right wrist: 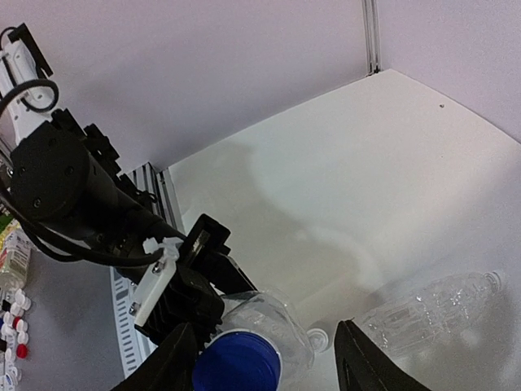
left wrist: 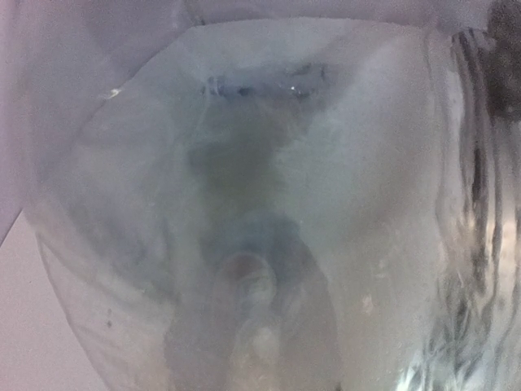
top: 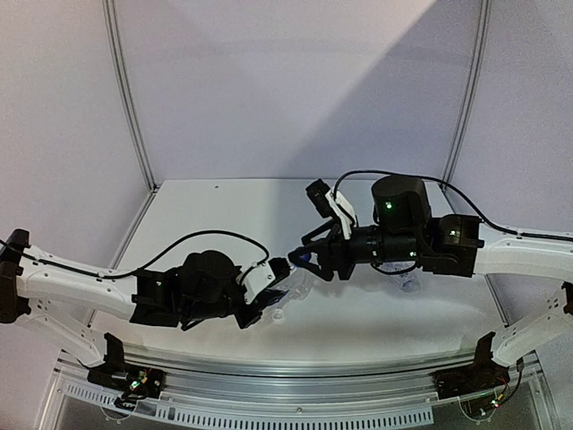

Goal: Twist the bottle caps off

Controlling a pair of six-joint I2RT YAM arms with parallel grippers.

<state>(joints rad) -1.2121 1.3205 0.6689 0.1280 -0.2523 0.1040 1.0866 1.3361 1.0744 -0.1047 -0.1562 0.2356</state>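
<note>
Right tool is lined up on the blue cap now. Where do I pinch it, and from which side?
Pinch the blue cap by its round side wall, coming straight on at its flat top. The left tool holds the bottle with the cap facing the right tool, which stands open with a finger on either side of it.

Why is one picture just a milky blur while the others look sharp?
Left wrist view: the clear plastic bottle is so close to the lens that everything is foggy and unfocused. Right wrist view: sharp, with soft shadows on the white table. Top view: a diagonal shadow crosses the back wall.
</note>
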